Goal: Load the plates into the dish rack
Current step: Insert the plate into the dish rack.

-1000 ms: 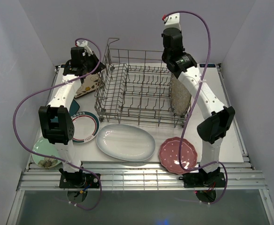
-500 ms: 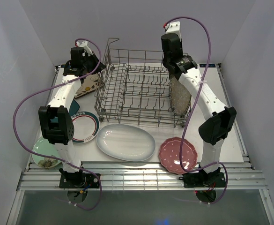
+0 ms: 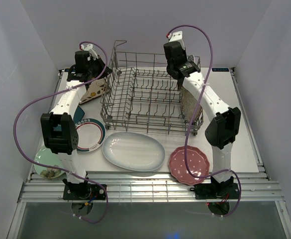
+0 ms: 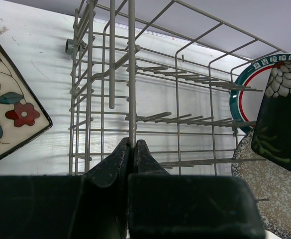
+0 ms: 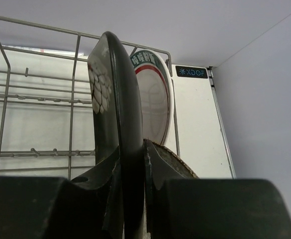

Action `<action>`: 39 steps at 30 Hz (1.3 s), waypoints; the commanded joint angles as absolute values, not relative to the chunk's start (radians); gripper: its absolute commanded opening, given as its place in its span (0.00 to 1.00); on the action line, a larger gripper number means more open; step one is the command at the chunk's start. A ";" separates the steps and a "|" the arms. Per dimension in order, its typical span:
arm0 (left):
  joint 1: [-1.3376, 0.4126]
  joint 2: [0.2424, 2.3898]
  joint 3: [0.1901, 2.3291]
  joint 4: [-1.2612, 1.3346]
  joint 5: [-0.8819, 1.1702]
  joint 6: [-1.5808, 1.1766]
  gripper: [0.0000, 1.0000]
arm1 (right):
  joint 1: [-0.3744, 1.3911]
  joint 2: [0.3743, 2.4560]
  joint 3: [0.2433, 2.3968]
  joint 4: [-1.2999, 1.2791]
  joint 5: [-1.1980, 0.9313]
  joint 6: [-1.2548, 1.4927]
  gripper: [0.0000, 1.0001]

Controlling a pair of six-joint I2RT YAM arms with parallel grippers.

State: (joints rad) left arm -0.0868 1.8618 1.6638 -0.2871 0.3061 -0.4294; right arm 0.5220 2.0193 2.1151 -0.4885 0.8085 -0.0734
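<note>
The grey wire dish rack (image 3: 116, 94) stands at the table's middle back. My left gripper (image 4: 131, 143) is shut on an upright wire at the rack's far left corner (image 3: 114, 62). My right gripper (image 5: 132, 149) is shut on the black floral square plate (image 5: 108, 94), held on edge over the rack's far right end (image 3: 181, 74). A speckled grey round plate (image 3: 190, 103) and a teal-and-red-rimmed round plate (image 5: 154, 99) stand at that end. The black plate (image 4: 284, 114) also shows in the left wrist view.
A cream floral square plate (image 3: 93, 92) leans left of the rack. In front lie a white oval plate (image 3: 134, 151), a pink dotted plate (image 3: 189, 164), a teal-rimmed round plate (image 3: 89, 134) and a pale green plate (image 3: 47, 167). Walls close in on three sides.
My right arm has moved lower, carrying the black plate toward the rack's right end. The left arm has stayed on the rack's wire.
</note>
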 commanded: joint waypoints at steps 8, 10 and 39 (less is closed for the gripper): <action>-0.084 1.795 1.621 -0.387 0.336 -0.414 0.00 | 0.500 2.028 2.209 -0.408 0.859 -0.074 0.08; -0.084 1.795 1.621 -0.387 0.336 -0.413 0.00 | 0.496 2.028 2.203 -0.408 0.850 -0.068 0.08; -0.081 1.715 1.505 -0.287 0.367 -0.514 0.00 | 0.414 2.155 2.345 -0.557 0.815 0.041 0.08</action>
